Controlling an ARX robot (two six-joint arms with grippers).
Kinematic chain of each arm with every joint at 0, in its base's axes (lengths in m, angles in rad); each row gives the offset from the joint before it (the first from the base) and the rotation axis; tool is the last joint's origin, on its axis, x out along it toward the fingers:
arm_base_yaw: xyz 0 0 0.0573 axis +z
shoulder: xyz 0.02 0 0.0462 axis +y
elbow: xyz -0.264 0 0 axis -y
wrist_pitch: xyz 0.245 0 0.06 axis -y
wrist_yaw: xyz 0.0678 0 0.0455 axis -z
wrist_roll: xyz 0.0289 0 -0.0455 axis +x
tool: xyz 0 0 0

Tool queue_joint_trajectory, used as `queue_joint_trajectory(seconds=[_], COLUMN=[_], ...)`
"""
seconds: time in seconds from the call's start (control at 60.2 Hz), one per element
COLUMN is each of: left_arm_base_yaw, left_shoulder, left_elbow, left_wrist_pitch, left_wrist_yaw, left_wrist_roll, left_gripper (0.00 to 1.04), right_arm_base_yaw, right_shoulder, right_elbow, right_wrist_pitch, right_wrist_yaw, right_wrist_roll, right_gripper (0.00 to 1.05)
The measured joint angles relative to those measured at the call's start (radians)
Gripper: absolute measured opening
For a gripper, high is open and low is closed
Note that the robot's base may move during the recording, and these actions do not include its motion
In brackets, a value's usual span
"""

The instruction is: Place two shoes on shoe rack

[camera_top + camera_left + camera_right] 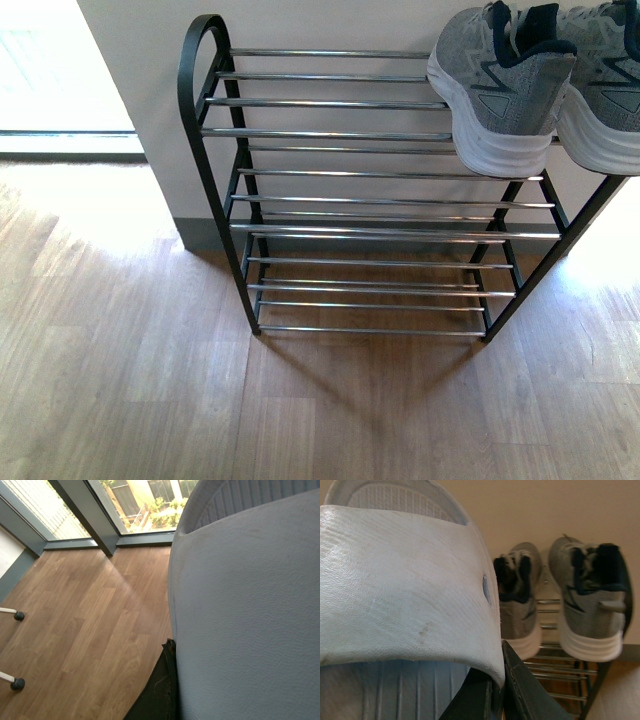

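Slide (405,590) clamped in right pincer (496,692)

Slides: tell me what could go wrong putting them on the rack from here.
1. The shelves are thin chrome rods with gaps; a slide set down crooked could tip or slip between them.
2. The grey sneakers already fill the top shelf's right end, heels at its front edge; a slide brought in there might nudge them off.
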Motion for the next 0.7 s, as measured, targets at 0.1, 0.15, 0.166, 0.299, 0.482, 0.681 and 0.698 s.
queue_joint_trajectory(seconds=[0.1,0.15,0.166,0.299,0.482,0.681,0.698], left_arm_base_yaw=[0.0,0.0,0.0,0.0,0.0,0.0,0.0], left_shoulder=[0.0,0.0,0.0,0.0,0.0,0.0,0.0], left_elbow=[0.0,0.0,0.0,0.0,0.0,0.0,0.0], left_wrist_pitch=[0.0,0.0,0.0,0.0,0.0,0.0,0.0], left_wrist_yaw=[0.0,0.0,0.0,0.0,0.0,0.0,0.0], left_wrist_roll=[0.0,0.0,0.0,0.0,0.0,0.0,0.0], left_gripper=[0.02,0.02,0.02,0.02,0.02,0.02,0.02], right_arm_base_yaw=[0.15,0.227,0.237,0.335,0.379,0.385,0.384], right_shoulder=[0.098,0.19,0.204,0.423,0.689,0.929,0.94], right_elbow=[0.167,0.288,0.305,0.546,0.806,1.016,1.027], right_wrist_pitch=[-0.108,-0.156,-0.163,-0.262,-0.367,-0.398,-0.404], right_wrist_yaw=[0.133,0.212,0.222,0.347,0.471,0.578,0.579], right_wrist_roll=[0.073,0.117,0.126,0.195,0.24,0.194,0.192], right_gripper=[0.02,0.02,0.02,0.02,0.02,0.02,0.02])
